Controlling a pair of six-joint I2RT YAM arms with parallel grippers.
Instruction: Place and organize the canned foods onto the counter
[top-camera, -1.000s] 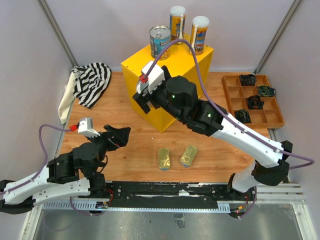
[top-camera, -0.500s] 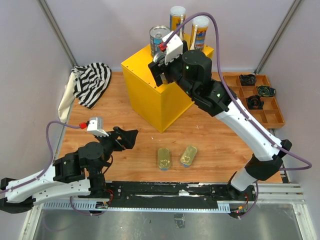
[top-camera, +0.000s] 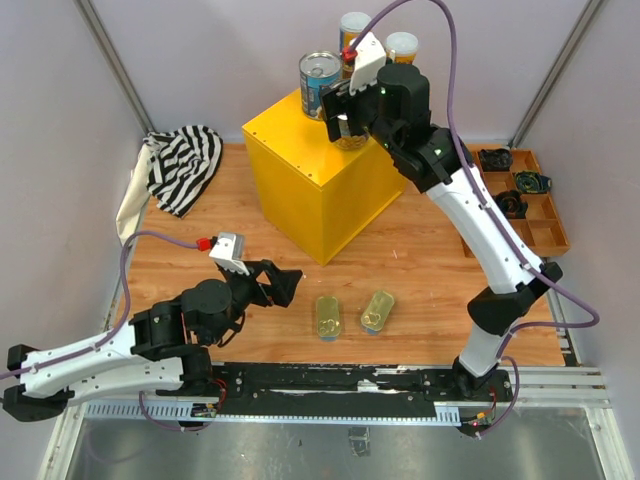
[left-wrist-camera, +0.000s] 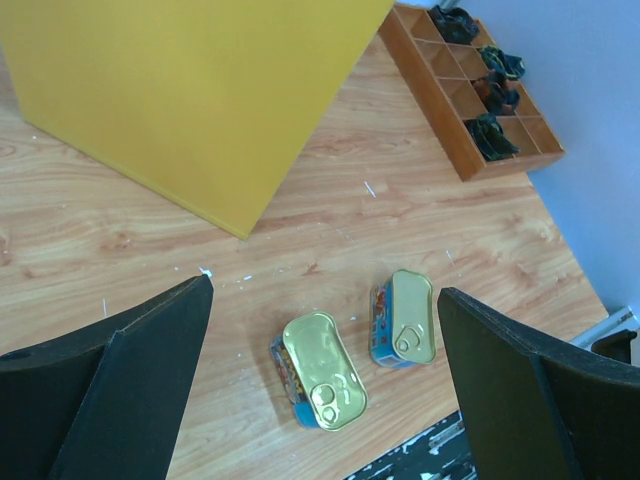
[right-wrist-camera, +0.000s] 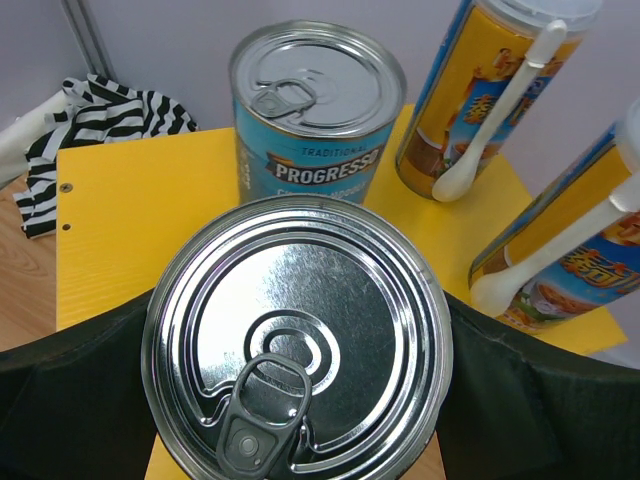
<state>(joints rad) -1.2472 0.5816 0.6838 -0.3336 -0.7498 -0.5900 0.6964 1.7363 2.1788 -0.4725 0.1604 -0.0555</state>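
Observation:
The counter (top-camera: 310, 180) is the big yellow box at the back middle. On its top stand one wide blue-labelled can (top-camera: 320, 84) and two tall slim cans (top-camera: 354, 32) (top-camera: 402, 45). My right gripper (top-camera: 344, 112) is over the box top, shut on a second wide silver-topped can (right-wrist-camera: 297, 345), close in front of the standing blue can (right-wrist-camera: 315, 110). Two flat golden tins (top-camera: 327, 316) (top-camera: 377, 311) lie on the wooden table. My left gripper (top-camera: 285, 286) hangs open just left of them; its wrist view shows both tins (left-wrist-camera: 322, 370) (left-wrist-camera: 407, 318) between its spread fingers (left-wrist-camera: 150, 370).
A striped cloth (top-camera: 180, 165) lies at the back left. A brown compartmented tray (top-camera: 545, 235) with small black gadgets sits at the right. Grey walls close in the table on three sides.
My right arm has carried the wide can from the counter's front edge back over its top, near the other cans. My left gripper has moved right, toward the golden tins.

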